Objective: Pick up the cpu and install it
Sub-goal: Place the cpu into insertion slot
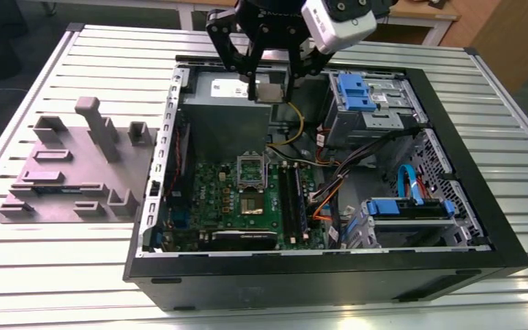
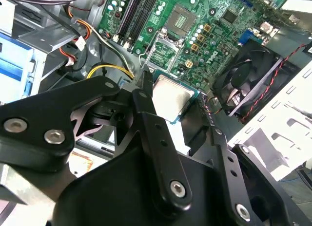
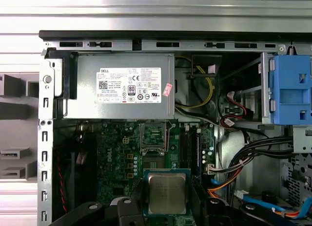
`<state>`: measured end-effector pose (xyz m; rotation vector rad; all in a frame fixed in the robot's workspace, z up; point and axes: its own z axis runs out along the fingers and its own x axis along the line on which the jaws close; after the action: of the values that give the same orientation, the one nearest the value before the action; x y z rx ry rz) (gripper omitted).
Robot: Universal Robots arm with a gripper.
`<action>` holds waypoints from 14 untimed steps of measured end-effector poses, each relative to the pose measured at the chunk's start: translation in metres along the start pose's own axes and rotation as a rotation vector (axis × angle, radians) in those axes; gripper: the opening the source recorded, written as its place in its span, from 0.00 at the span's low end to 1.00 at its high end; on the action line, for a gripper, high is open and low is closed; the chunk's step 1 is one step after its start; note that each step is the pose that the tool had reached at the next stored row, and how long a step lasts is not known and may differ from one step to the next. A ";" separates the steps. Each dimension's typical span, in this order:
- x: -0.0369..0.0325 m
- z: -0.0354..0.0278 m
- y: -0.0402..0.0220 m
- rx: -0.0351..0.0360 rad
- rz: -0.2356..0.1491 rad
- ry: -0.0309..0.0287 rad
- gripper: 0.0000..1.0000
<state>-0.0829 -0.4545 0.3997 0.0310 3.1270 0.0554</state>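
Note:
My gripper [image 1: 271, 88] hangs over the back of the open computer case [image 1: 484, 206], above the power supply, shut on the cpu [image 1: 271, 92]. In both wrist views the cpu [image 2: 173, 97] [image 3: 166, 193] is a small square chip with a silver top and a thin green rim, pinched at its edges between two black fingers [image 2: 146, 102]. On the green motherboard [image 1: 214, 199] below, the socket [image 1: 253, 203] [image 2: 181, 19] lies uncovered, its metal load plate [image 1: 250, 168] [image 3: 153, 137] folded back toward the power supply.
A grey power supply [image 3: 124, 84] with a white label sits under the gripper. Black memory sticks [image 1: 291, 196] stand beside the socket, and a black fan [image 2: 248, 75] sits at the board's edge. Blue drive cages [image 1: 360, 93] and loose cables [image 1: 356, 165] fill the exterior view's right. A grey fixture block [image 1: 71, 172] lies outside the case.

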 end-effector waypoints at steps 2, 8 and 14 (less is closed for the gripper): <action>0.0000 0.0004 0.0000 0.0001 0.000 0.0000 0.47; 0.0000 0.0026 -0.0010 0.0000 0.000 -0.0001 0.47; 0.0000 0.0052 -0.0015 0.0000 0.000 -0.0001 0.47</action>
<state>-0.0829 -0.4558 0.3944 0.0309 3.1270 0.0554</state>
